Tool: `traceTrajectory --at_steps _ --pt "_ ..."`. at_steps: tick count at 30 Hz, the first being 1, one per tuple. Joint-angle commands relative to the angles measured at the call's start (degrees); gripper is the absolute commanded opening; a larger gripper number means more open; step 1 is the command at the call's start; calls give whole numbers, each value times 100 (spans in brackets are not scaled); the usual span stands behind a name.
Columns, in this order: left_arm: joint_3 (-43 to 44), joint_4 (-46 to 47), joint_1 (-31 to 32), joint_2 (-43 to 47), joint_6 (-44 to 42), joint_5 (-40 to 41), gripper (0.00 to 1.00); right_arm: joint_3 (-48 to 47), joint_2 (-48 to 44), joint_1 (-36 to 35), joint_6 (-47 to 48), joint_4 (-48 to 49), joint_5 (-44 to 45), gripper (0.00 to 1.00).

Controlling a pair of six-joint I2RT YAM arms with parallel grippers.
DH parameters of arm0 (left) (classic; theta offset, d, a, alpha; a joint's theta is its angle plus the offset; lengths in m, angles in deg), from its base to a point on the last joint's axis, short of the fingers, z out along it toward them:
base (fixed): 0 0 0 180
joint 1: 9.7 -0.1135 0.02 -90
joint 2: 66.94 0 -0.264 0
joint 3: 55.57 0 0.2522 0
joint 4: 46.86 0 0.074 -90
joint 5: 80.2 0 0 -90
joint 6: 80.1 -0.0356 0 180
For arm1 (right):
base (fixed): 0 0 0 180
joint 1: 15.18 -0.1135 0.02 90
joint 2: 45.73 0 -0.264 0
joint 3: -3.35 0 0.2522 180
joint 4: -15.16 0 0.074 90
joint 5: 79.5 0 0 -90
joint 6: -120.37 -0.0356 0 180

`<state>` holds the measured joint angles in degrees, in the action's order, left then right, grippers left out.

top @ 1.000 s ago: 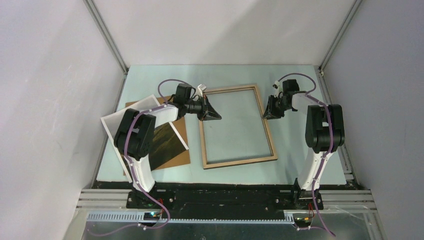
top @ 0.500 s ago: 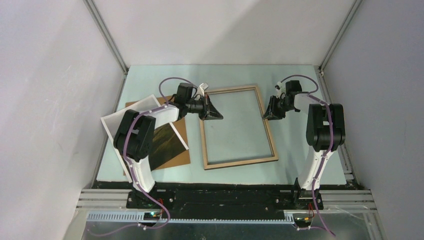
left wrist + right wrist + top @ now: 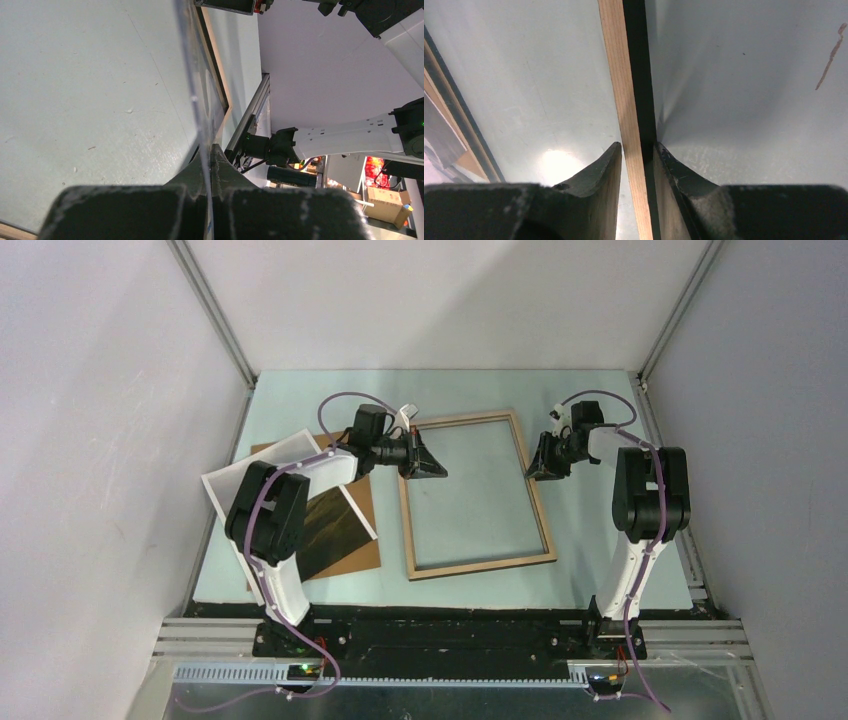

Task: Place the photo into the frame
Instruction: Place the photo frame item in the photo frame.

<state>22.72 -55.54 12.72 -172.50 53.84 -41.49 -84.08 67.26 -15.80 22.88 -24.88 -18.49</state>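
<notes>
Light wood shows on the frame [image 3: 476,565], which lies mid-surface [image 3: 600,400] with its long sides running away from the arms; the photo [image 3: 330,525] sits to its left on a brown board [image 3: 362,552], under the bent left arm, the nearer one. The left wrist view shows the left end effector [image 3: 210,165] pressed together on the thin clear pane [image 3: 192,75]. The right wrist view shows the right end effector [image 3: 638,155] pinching the frame's right bar, one finger on wood, one on black
</notes>
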Motion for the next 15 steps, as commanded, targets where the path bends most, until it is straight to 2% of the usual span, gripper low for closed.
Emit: traceTrajectory --at_steps 1,7,15 --pt "205 192 136 175 22 -359 0 -209 84 -54 -53 -30 -257 34" --pt "202 271 130 89 233 -393 3 -209 98 1 -62 -44 -394 35" --pt "159 399 124 10 374 -404 14 -209 168 14 -92 -68 -662 37"
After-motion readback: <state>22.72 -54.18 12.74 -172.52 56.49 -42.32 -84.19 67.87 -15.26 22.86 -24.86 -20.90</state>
